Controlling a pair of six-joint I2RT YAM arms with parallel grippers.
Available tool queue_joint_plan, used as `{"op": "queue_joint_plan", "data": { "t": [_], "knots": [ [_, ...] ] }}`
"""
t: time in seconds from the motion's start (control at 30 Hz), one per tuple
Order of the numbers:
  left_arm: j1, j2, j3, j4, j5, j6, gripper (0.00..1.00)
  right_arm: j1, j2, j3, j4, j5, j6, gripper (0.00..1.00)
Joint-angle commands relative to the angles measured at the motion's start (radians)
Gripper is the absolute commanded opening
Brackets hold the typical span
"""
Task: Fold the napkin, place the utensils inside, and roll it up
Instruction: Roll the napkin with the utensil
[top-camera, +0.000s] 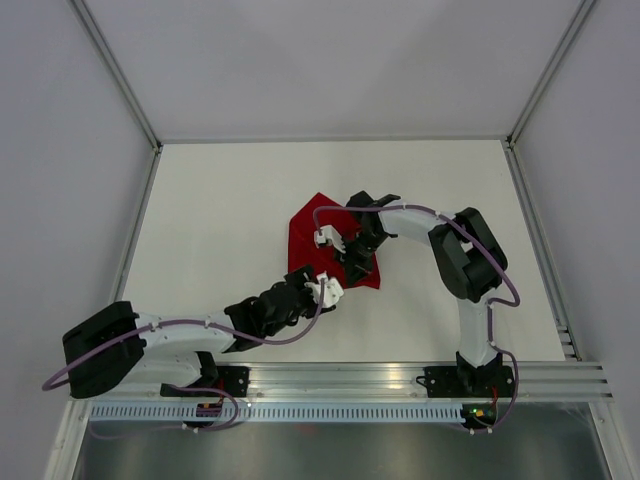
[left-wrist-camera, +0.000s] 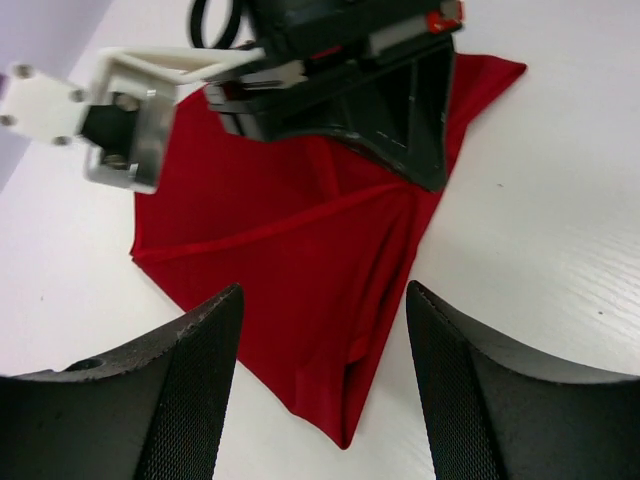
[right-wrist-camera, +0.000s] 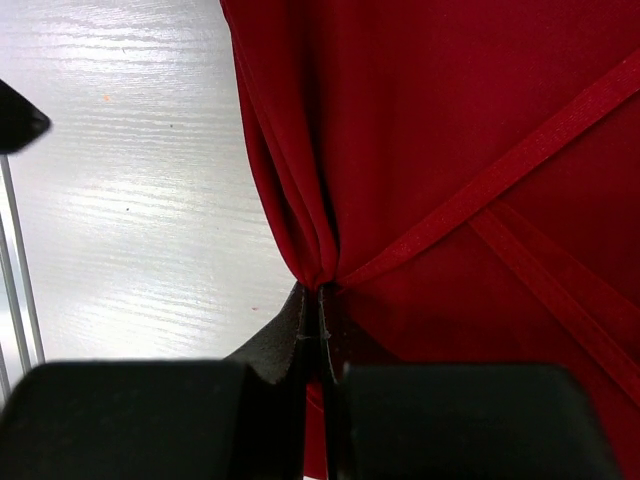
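You are looking at a white table (top-camera: 220, 220) that is carrying the napkin (top-camera: 300, 245) (deep red, creased, folded over itself); it is lying well beyond the aluminium rail (top-camera: 340, 372).

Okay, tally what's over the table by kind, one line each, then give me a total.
napkin: 1, red
robot hands: 2, the left hand open, the right hand shut on the napkin
Total: 3
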Motion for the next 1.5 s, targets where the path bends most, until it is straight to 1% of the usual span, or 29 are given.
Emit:
{"op": "queue_joint_plan", "data": {
  "t": [0.0,0.1,0.23,0.4,0.6,0.77,0.8,0.9,1.0,1.03,1.07,1.27,1.3,1.37,1.43,1.47],
  "knots": [
    [-0.029,0.062,0.057,0.004,0.012,0.082,0.72,-0.009,0.034,0.027,-0.002,-0.009,-0.012,0.01],
    [-0.058,0.146,0.071,0.039,0.014,0.14,0.71,-0.012,0.041,0.033,-0.003,-0.012,-0.008,0.0],
    [-0.059,0.229,0.106,0.038,0.051,0.172,0.71,-0.02,0.047,0.041,-0.008,-0.014,-0.003,0.0],
    [-0.059,0.302,0.124,0.073,0.079,0.208,0.71,-0.031,0.058,0.052,-0.023,-0.015,-0.008,0.01],
    [-0.039,0.389,0.121,0.18,0.077,0.242,0.73,-0.04,0.061,0.053,-0.029,-0.019,-0.009,0.0],
    [-0.005,0.438,0.15,0.185,0.1,0.246,0.72,-0.046,0.066,0.055,-0.043,-0.025,-0.018,0.01],
    [0.007,0.441,0.16,0.165,0.105,0.249,0.72,-0.047,0.069,0.058,-0.048,-0.026,-0.02,0.01],
    [0.035,0.45,0.203,0.081,0.161,0.251,0.69,-0.052,0.072,0.064,-0.052,-0.031,-0.02,0.01],
    [0.043,0.464,0.236,0.033,0.192,0.272,0.64,-0.057,0.077,0.07,-0.055,-0.032,-0.021,0.0],
    [0.044,0.469,0.259,-0.016,0.198,0.281,0.59,-0.057,0.078,0.071,-0.055,-0.034,-0.021,0.0],
    [0.046,0.473,0.272,-0.04,0.209,0.288,0.56,-0.058,0.08,0.071,-0.057,-0.035,-0.021,0.0],
    [0.057,0.501,0.336,-0.191,0.253,0.309,0.48,-0.064,0.087,0.081,-0.068,-0.045,-0.026,0.0],
    [0.058,0.503,0.35,-0.203,0.258,0.309,0.43,-0.066,0.09,0.087,-0.072,-0.046,-0.026,0.0],
    [0.058,0.512,0.358,-0.229,0.266,0.314,0.4,-0.07,0.095,0.091,-0.077,-0.052,-0.026,0.01],
    [0.061,0.516,0.368,-0.243,0.266,0.317,0.34,-0.074,0.1,0.098,-0.081,-0.058,-0.024,0.0],
    [0.064,0.518,0.37,-0.248,0.269,0.318,0.34,-0.075,0.101,0.099,-0.083,-0.058,-0.026,0.01]
  ]
}}
